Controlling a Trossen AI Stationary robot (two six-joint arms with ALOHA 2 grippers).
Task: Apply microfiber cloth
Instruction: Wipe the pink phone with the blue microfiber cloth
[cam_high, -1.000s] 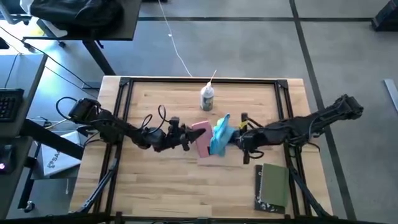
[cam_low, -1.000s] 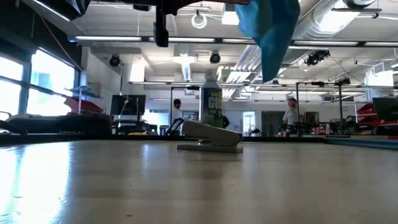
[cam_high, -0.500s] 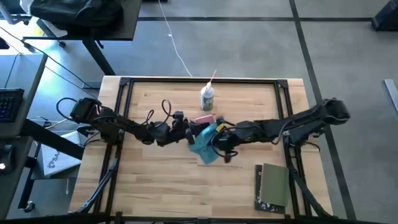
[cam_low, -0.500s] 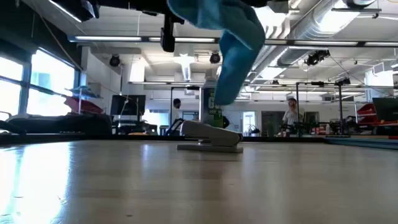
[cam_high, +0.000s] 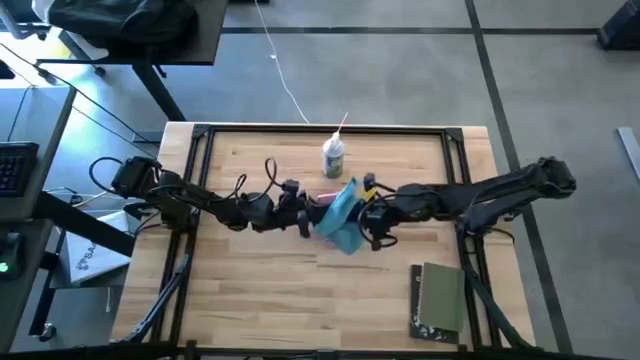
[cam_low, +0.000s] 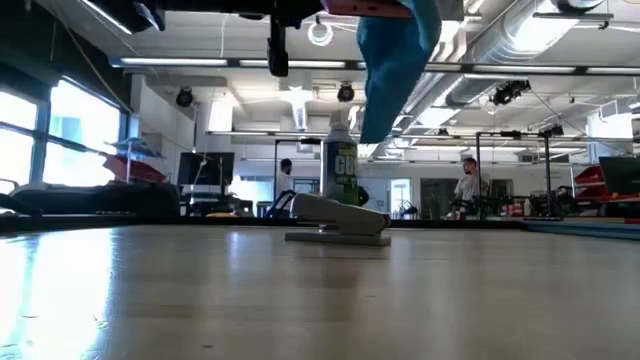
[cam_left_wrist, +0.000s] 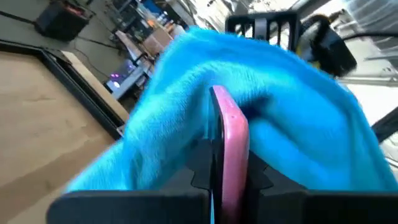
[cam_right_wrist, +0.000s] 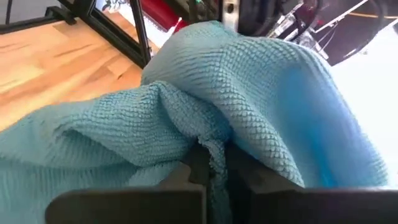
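Hanging microfiber cloth (cam_high: 343, 218) in right claw (cam_high: 368, 214)

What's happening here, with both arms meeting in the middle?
Both arms are raised above the table's middle. The left hand is shut on a flat pink thing, held edge-on. The right hand is shut on the microfiber cloth, pressing it against the pink thing so it drapes over it. A spray bottle stands behind them, a dark green book lies at the right front corner, and a pale grey oblong thing lies on the table.
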